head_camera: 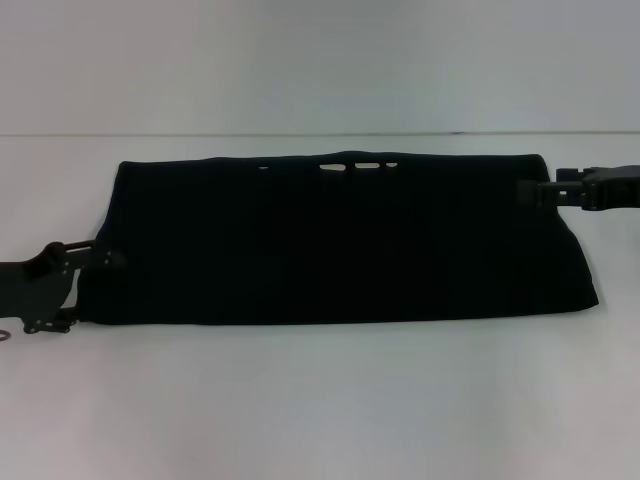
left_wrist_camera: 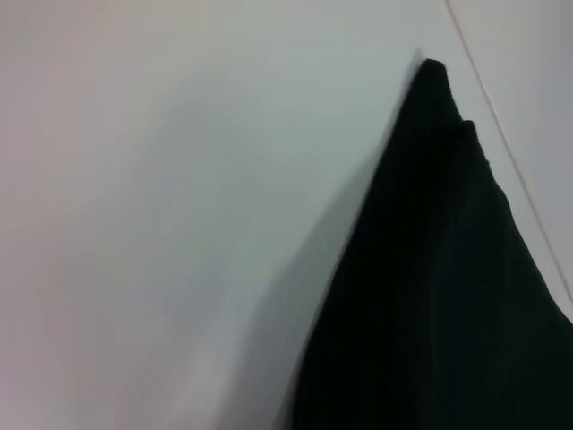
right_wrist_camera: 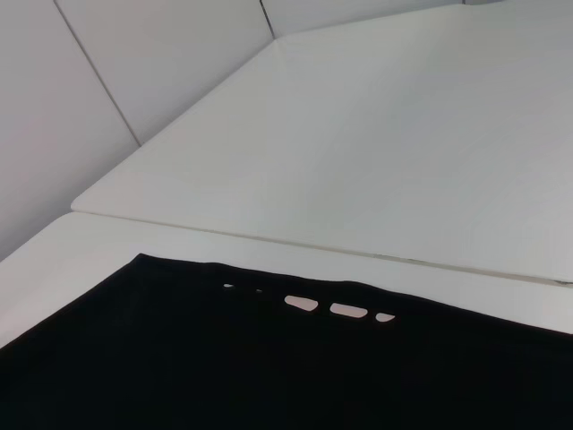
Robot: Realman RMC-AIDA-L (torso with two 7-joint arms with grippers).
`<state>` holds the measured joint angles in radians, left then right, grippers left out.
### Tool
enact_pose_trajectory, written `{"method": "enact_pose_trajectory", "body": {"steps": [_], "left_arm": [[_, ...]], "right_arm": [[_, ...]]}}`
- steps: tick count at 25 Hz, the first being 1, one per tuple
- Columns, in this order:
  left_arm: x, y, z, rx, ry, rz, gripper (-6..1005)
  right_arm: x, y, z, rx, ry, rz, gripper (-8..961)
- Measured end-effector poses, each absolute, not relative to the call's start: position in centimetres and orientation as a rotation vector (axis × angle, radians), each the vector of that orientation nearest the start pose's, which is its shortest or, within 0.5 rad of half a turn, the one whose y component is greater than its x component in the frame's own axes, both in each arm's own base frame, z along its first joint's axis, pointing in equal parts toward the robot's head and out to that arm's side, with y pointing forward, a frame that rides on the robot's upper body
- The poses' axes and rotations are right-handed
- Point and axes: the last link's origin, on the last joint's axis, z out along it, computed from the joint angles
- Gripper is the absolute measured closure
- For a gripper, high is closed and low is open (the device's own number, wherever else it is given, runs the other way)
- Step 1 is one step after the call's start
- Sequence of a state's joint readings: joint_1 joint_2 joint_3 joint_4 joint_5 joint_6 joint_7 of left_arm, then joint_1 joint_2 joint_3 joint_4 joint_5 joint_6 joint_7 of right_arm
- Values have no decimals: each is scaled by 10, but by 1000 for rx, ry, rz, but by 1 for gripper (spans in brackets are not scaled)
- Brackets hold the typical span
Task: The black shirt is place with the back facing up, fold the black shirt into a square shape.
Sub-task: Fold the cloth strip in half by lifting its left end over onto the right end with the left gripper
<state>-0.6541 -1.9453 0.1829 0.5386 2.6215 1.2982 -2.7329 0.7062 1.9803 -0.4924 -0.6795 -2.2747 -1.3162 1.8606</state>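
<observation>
One lengthwise fold looks done: I've got the black shirt (head_camera: 335,240) lying as a wide band across the white table (head_camera: 320,400). Left gripper (head_camera: 112,258) and right gripper (head_camera: 530,190) sit at its ends; the left is open, but can't tell the right one's grip. Crosswise folds remain.

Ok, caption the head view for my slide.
Black shirt folded into a long band on the white table, left hand and right hand at its ends.
</observation>
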Motion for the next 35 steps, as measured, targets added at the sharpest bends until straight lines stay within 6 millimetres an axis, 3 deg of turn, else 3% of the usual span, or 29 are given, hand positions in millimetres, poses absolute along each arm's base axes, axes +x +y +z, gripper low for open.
{"method": "enact_pose_trajectory", "body": {"steps": [4, 15, 21, 31, 35], "left_arm": [[-352, 361, 56, 1871, 2875, 702, 92], [-360, 356, 57, 1893, 2904, 691, 214], [-362, 355, 57, 1897, 2909, 685, 419], [-361, 355, 56, 1991, 2861, 652, 898], [-361, 355, 57, 2099, 2802, 629, 980]], "right_arm": [[272, 408, 62, -2368, 1081, 468, 27], [271, 410, 63, -2368, 1075, 469, 27], [270, 410, 63, -2369, 1072, 469, 27], [270, 411, 63, -2361, 1071, 467, 27], [270, 412, 62, -2355, 1077, 483, 28]]}}
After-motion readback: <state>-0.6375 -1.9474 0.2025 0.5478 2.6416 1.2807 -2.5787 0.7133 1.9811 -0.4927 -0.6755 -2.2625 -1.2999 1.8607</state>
